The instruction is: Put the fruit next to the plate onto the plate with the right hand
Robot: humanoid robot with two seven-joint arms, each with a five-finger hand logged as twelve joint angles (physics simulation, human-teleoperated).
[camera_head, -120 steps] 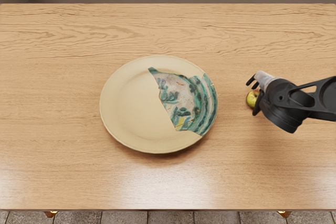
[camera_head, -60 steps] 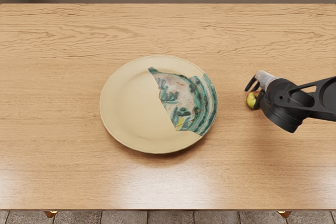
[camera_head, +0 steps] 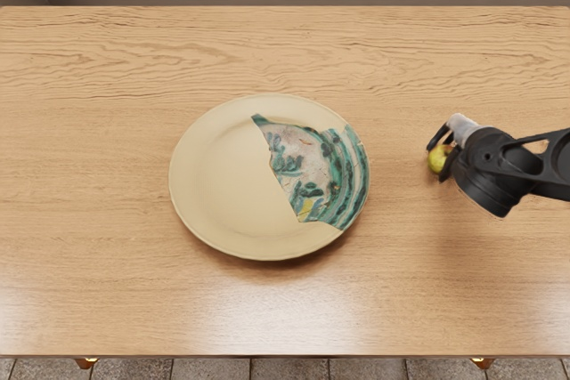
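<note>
A small yellow-green fruit (camera_head: 436, 159) sits to the right of the plate (camera_head: 218, 180), apart from its rim. The plate is round and cream, with a green and blue painted wedge on its right half, and nothing lies on it. My right hand (camera_head: 443, 150) comes in from the right edge on a black arm, and its dark fingers (camera_head: 437, 137) are curled round the fruit. Most of the fruit is hidden behind the hand. My left arm does not show.
The wooden table (camera_head: 285, 51) fills the view, its front edge running along the bottom of the picture. A stretch of bare wood about a hand wide separates the fruit from the plate's right rim.
The right hand has shifted a little to the right and toward the far side, away from the plate, and the fruit has moved with it inside the fingers.
</note>
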